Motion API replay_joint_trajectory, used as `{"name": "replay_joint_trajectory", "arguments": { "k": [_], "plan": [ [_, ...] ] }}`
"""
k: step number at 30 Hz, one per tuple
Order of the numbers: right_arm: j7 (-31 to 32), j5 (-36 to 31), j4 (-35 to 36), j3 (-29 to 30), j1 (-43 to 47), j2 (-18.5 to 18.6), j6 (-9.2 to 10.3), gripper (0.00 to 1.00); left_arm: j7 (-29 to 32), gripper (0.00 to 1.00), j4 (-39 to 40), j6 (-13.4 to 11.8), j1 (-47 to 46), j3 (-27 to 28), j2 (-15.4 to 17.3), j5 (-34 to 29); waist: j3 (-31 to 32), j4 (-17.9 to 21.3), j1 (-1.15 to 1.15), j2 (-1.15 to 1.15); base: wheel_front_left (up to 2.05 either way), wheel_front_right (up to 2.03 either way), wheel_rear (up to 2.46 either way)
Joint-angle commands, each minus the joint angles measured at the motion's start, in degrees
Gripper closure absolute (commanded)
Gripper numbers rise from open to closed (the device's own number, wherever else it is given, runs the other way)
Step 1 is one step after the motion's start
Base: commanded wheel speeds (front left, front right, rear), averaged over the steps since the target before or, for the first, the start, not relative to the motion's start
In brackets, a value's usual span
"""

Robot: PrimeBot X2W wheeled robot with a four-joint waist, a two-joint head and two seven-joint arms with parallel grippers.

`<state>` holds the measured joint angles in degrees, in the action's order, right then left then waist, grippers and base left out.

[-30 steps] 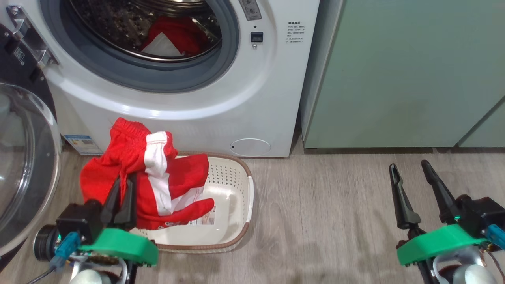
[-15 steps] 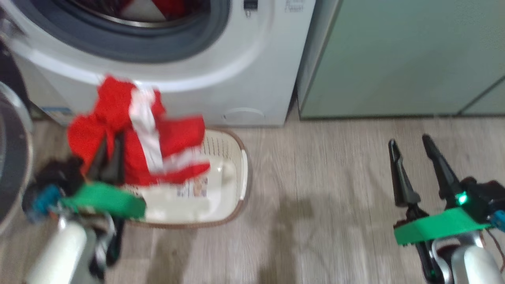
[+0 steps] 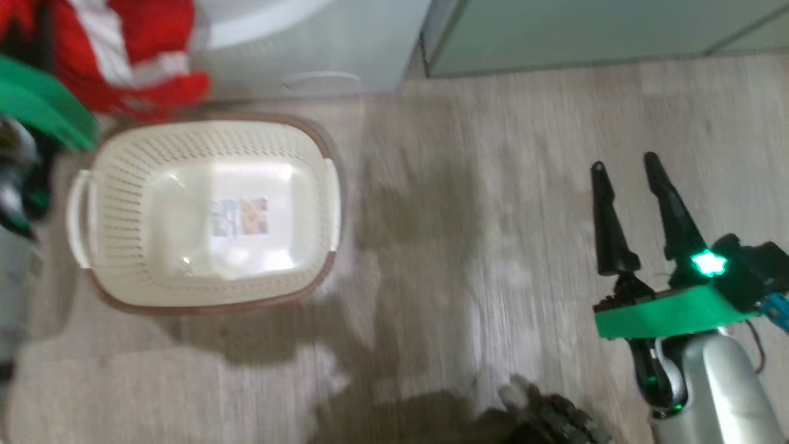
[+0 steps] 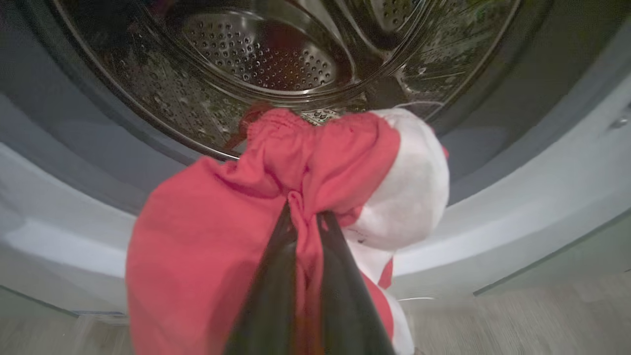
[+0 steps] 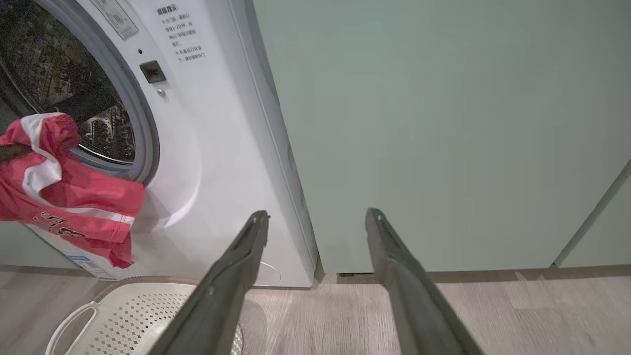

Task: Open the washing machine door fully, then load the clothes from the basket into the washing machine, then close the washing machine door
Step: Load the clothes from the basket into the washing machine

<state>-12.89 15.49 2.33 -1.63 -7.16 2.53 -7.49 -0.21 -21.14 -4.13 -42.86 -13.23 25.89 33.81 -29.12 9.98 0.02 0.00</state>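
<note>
My left gripper [image 4: 305, 215] is shut on the clothes [image 4: 276, 197], bright red shorts with a white panel. They hang bunched in front of the steel drum [image 4: 266, 64] of the washing machine [image 4: 493, 231], just below its mouth. Seen from the head, the clothes [image 3: 142, 37] are at the top left, above the basket [image 3: 123, 185]. The cream basket holds nothing and its label sticker shows. My right gripper [image 3: 622, 162] hovers open over the floor at the right, holding nothing. The washing machine door is out of view.
Pale green cabinets [image 5: 443, 123] stand right of the washing machine [image 5: 212, 148]. Wood-look floor [image 3: 462, 216] spreads between the basket and my right gripper [image 5: 317, 213]. A dark ridged object [image 3: 555, 425] sits at the bottom edge of the head view.
The head camera has tilted down. My left gripper has carried the red shorts from over the basket to the drum opening. The right gripper stays open.
</note>
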Motion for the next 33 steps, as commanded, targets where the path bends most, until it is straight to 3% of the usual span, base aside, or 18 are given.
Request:
{"name": "replay_joint_trajectory", "arguments": {
  "k": [1,12,18,26,33],
  "plan": [
    [-1.0,0.4,1.3,-1.8,-1.0,0.3,0.00,0.00,1.1,1.00,0.8,0.5,-3.8,2.4,3.7,0.5,-3.8,3.1,-0.02,0.00,0.00,0.00,0.00],
    [-2.1,4.1,0.0,-5.0,-5.3,0.3,0.00,0.00,22.4,1.00,-6.3,4.1,-25.3,1.8,12.0,3.0,-10.8,8.2,-0.02,0.00,0.00,0.00,0.00],
    [-2.1,6.5,0.5,-6.5,-6.3,0.3,0.00,0.00,30.5,1.00,-7.3,3.9,-33.3,0.7,16.1,1.7,-13.8,11.2,-0.02,0.00,0.00,0.00,0.00],
    [-2.1,9.1,0.9,-8.4,-7.1,0.3,0.00,0.00,33.0,1.00,-7.0,2.6,-41.2,-0.4,19.9,-2.1,-17.3,15.1,-0.02,0.00,0.00,0.00,0.00],
    [-2.1,10.7,1.3,-9.8,-7.7,0.3,0.00,0.00,26.6,1.00,-6.7,2.3,-47.8,-1.2,20.4,-6.0,-19.6,17.1,-0.02,0.00,0.00,0.00,0.00]
  ]
}}
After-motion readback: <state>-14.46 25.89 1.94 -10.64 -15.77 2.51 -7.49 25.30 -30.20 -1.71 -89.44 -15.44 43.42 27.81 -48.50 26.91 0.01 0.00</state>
